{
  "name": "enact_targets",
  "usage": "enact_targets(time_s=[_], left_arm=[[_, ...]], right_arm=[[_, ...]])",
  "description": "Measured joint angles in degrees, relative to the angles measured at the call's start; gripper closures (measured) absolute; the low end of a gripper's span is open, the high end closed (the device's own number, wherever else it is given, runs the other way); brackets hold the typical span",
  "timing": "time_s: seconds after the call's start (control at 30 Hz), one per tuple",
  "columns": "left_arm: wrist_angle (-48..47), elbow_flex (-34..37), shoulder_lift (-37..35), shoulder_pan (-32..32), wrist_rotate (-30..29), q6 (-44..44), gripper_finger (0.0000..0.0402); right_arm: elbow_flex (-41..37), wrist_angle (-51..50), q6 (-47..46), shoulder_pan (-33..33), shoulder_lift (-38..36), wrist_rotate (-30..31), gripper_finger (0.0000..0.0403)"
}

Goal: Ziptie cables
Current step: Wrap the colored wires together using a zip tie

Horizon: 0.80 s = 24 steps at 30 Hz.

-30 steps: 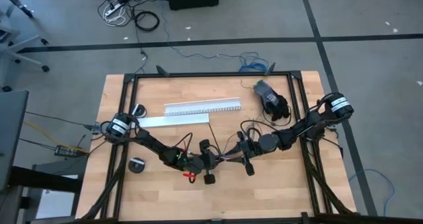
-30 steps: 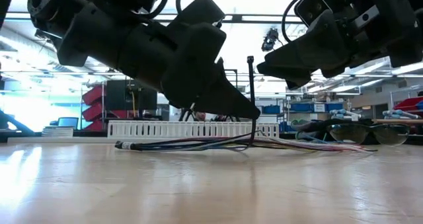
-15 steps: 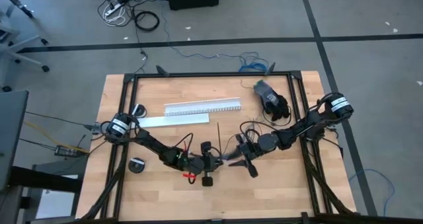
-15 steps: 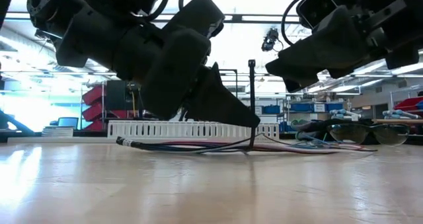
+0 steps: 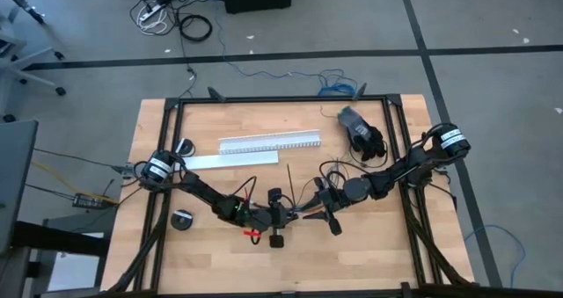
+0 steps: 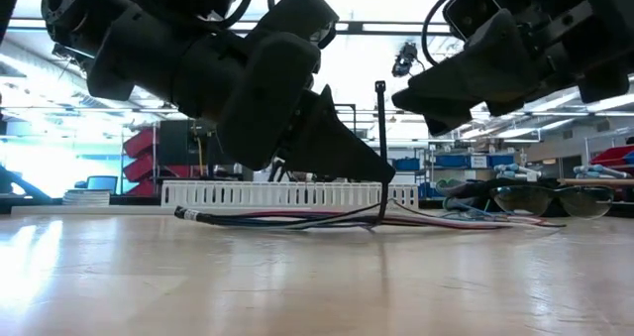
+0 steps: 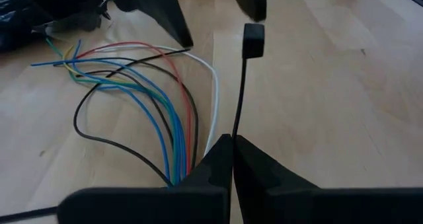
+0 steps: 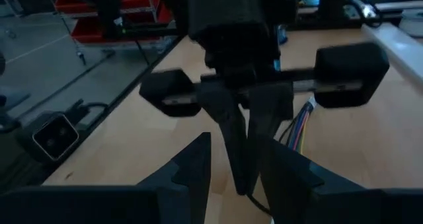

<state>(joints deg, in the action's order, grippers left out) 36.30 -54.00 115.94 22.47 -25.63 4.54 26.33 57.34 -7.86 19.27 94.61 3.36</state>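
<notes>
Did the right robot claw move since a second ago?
Yes. The right gripper shifted only slightly and is still pointing at the left gripper, judged against the white channel.

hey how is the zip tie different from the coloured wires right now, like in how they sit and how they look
The ziptie is one straight black strip standing up off the table, pinched low down by the shut left gripper; the cables are many curving strands in blue, red, green, white and black, lying flat on the wooden table. Both are very thin and meet beside the left gripper.

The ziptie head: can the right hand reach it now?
Probably yes. The ziptie stands upright, pinched low by the left hand; the right hand hangs open just beside its head, with nothing between.
</notes>
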Motion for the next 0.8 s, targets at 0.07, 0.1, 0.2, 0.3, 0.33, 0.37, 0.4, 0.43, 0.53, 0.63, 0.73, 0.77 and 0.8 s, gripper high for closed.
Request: enact_targets(time_s=[0.07, 0.1, 0.2, 0.3, 0.33, 0.37, 0.4, 0.43, 0.53, 0.63, 0.73, 0.77, 0.8], left_arm=[[0.28, 0.00, 0.00, -0.22, 0.01, -0.02, 0.0401], [0.38, 0.00, 0.00, -0.39, 0.00, -0.01, 0.0402], [0.95, 0.00, -0.02, -0.82, -0.15, 0.00, 0.0401], [3.13, 0.00, -0.02, -1.11, -0.19, -0.45, 0.0401], [3.92, 0.00, -0.02, -1.11, -0.20, -1.37, 0.0401], [4.75, 0.00, -0.02, -1.10, -0.23, -2.09, 0.0401], [5.60, 0.00, -0.02, -1.10, -0.22, -2.68, 0.0402], [6.17, -0.01, -0.02, -1.13, -0.33, -2.77, 0.0402], [5.79, -0.02, -0.07, -1.54, -0.46, -2.80, 0.0401], [5.76, -0.02, -0.05, -1.86, -0.63, -2.81, 0.0401], [5.99, -0.02, -0.04, -1.89, -0.65, -2.82, 0.0401], [6.10, -0.02, -0.04, -1.87, -0.63, -2.82, 0.0401], [6.22, -0.02, -0.04, -1.84, -0.63, -2.82, 0.0401]], right_arm=[[0.80, -0.38, 0.06, 0.10, 0.00, 0.52, 0.0283], [1.44, -0.74, 0.27, 0.17, 0.00, 0.55, 0.0283], [2.90, -3.41, 1.31, 0.24, 0.00, 0.71, 0.0283], [3.51, -5.46, 1.53, 0.26, 0.00, 1.84, 0.0283], [3.52, -6.03, 1.53, 0.26, 0.00, 2.16, 0.0283], [3.52, -6.62, 1.51, 0.26, 0.00, 2.55, 0.0283], [3.49, -6.87, 1.51, 0.26, 0.00, 2.83, 0.0283], [3.49, -6.79, 1.50, 0.25, 0.00, 3.05, 0.0283], [3.49, -6.64, 1.49, 0.26, 0.00, 3.11, 0.0283], [3.49, -6.57, 1.23, 0.26, 0.00, 3.25, 0.0283], [3.49, -6.53, 0.63, 0.26, 0.00, 3.49, 0.0287], [3.49, -6.55, 0.61, 0.26, 0.00, 3.95, 0.0290], [3.49, -6.57, 0.59, 0.26, 0.00, 4.50, 0.0293]])
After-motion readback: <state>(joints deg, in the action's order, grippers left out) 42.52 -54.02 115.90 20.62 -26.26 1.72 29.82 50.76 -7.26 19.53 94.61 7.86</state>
